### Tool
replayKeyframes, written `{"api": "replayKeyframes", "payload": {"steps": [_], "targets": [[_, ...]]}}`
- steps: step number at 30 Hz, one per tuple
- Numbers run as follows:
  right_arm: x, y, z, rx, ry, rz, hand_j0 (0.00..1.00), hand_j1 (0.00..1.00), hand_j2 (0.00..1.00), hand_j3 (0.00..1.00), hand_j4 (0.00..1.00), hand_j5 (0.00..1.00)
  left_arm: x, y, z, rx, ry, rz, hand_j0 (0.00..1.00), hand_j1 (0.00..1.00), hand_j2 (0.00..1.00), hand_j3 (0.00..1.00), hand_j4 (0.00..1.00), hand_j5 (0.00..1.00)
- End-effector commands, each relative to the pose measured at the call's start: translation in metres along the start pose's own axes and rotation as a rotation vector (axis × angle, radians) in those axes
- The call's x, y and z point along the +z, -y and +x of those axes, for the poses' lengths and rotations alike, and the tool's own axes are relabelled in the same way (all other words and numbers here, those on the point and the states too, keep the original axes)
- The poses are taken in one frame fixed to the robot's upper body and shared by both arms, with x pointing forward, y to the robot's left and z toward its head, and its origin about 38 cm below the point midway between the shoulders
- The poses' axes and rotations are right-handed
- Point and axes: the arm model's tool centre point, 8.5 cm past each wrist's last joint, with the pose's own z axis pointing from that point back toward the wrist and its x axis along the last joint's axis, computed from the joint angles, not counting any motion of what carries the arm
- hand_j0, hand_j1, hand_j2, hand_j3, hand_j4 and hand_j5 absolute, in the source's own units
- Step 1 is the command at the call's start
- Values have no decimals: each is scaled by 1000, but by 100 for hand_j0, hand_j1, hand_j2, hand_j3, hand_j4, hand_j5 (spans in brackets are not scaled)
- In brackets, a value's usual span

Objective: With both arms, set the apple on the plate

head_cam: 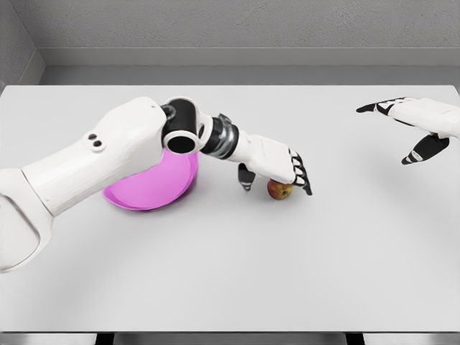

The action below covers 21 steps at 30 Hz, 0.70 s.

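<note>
One pink plate (144, 190), seemingly empty; left robot hand (277, 169) fingers spread over apple (279, 190), right robot hand (413, 126) relaxed

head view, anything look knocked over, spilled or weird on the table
Nothing stands out. The pink plate sits flat on the white table, partly hidden behind the left arm. The apple rests intact on the table right of the plate, under the left hand. The right hand hovers open far right. No spills or damage.

plate (151, 190) half hidden by left arm, apple (279, 190) partly under left hand (277, 167)
</note>
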Motion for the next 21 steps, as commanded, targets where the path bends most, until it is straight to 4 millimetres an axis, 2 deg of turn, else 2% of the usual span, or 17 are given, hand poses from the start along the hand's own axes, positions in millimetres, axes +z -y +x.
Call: {"api": "replayKeyframes", "payload": {"steps": [1, 4, 15, 21], "targets": [[0, 0, 0, 0, -1, 0, 100, 100, 100, 100, 100, 100, -6, 4, 4, -2, 14, -27, 100, 100, 100, 100, 100, 100], [1, 1, 0, 0, -1, -2, 100, 100, 100, 100, 100, 100, -12, -8, 9, -32, 29, -61, 100, 100, 100, 100, 100, 100], [1, 1, 0, 1, 0, -2, 100, 100, 100, 100, 100, 100, -10, 5, -12, 33, -26, -81, 100, 100, 100, 100, 100, 100], [0, 0, 0, 0, 1, 1, 100, 100, 100, 100, 100, 100, -15, 3, -15, 52, -32, -73, 100, 100, 100, 100, 100, 100]]}}
